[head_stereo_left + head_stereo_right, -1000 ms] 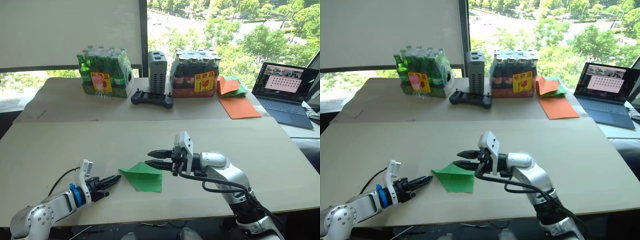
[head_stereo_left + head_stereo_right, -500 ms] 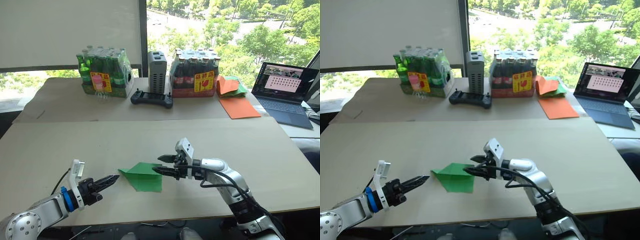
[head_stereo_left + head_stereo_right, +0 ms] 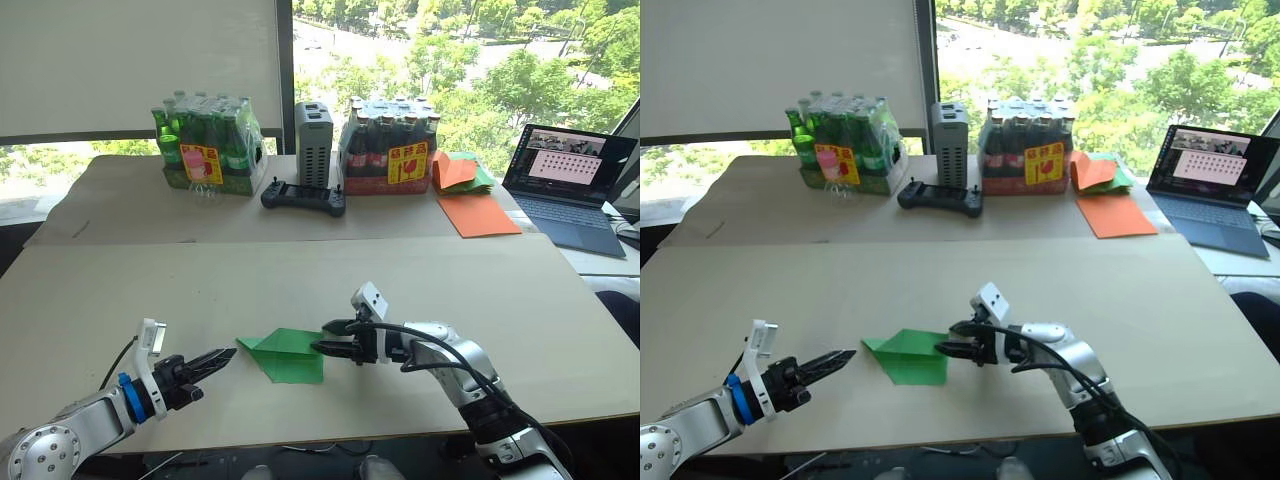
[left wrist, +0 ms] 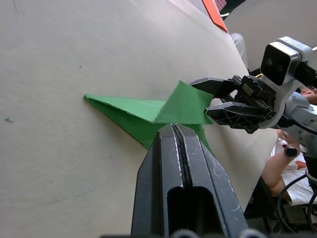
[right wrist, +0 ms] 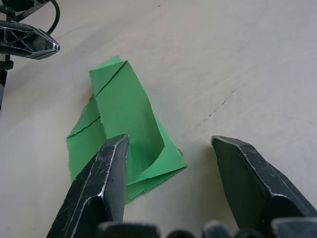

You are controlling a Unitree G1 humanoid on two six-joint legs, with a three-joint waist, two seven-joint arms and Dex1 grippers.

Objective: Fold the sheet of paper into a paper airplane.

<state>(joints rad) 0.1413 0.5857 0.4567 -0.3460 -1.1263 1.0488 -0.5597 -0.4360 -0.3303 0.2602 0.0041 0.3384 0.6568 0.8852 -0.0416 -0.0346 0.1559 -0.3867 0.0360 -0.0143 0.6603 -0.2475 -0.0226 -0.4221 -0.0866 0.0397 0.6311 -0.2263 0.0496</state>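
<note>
Sheet of paper: bright green, partly folded, with 1 pointed end toward the robot's left and a raised flap on the right side. It lies on the near part of the surface, between the 2 grippers.
Handling: I judge it very light, thin and easy to bend; it can slide on the smooth surface when pushed, and a hard pinch may tear or wrinkle it.
Where to hold: probably the raised flap or the right edge, where a finger can go under; the flat layers give nothing to pinch.
Right gripper: its jaws are spread wide at the right edge of the paper, holding nothing; in the right wrist view 1 finger stands over the green corner.
Left gripper: its jaws are pressed together, empty, the tip just beside the pointed end, apart from it.
Farther away: 2 bottle packs, a black controller, orange sheets, a laptop.
</note>
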